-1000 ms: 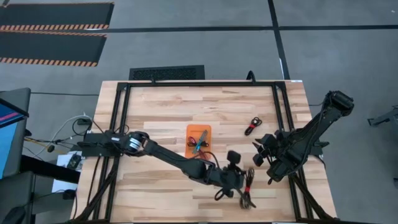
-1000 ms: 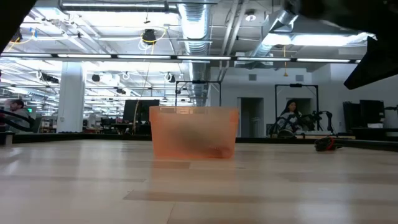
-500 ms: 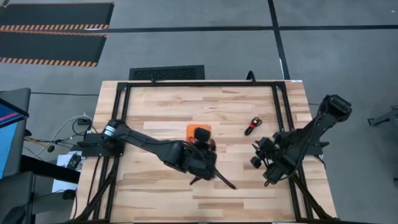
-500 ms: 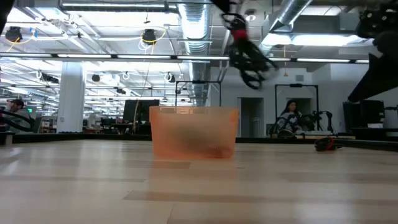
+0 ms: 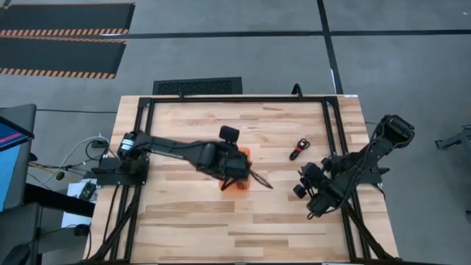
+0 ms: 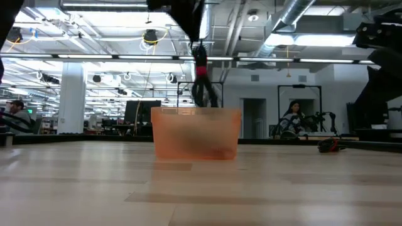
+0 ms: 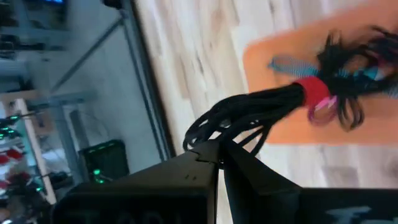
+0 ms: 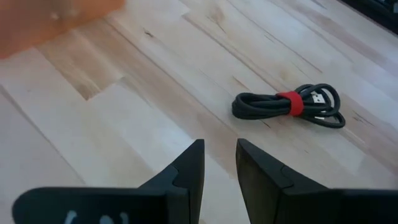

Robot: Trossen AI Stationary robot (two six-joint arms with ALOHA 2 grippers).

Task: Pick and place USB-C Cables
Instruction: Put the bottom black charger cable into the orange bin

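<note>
My left gripper [image 5: 237, 168] is above the orange bin [image 6: 196, 133], shut on a black USB-C cable bundle with a red tie [image 7: 314, 93]. The bundle [image 6: 202, 78] hangs over the bin's opening. The bin [image 7: 280, 118] holds a teal cable [image 7: 287, 65] and other dark cables. Another black cable with a red tie [image 8: 287, 104] lies flat on the wood right of the bin [image 5: 298, 149]. My right gripper [image 8: 219, 163] hovers near that cable with its fingers slightly apart, touching nothing. My left gripper pinches the black bundle between its two fingers at the looped end [image 7: 208, 132], away from the red tie. The bundle is lifted clear and hangs below the fingers, its free end [image 6: 205, 97] just above the bin's rim.
Black frame rails [image 5: 333, 140] run along the table's edges. Bare wood [image 5: 191, 221] lies near and left of the bin. In the low view a person [image 6: 293, 119] sits far behind the table.
My left gripper has risen from the table's near right part and swung toward the far left, ending over the orange bin. It has stayed shut on the black bundle, which has come off the wood and now hangs above the bin.
</note>
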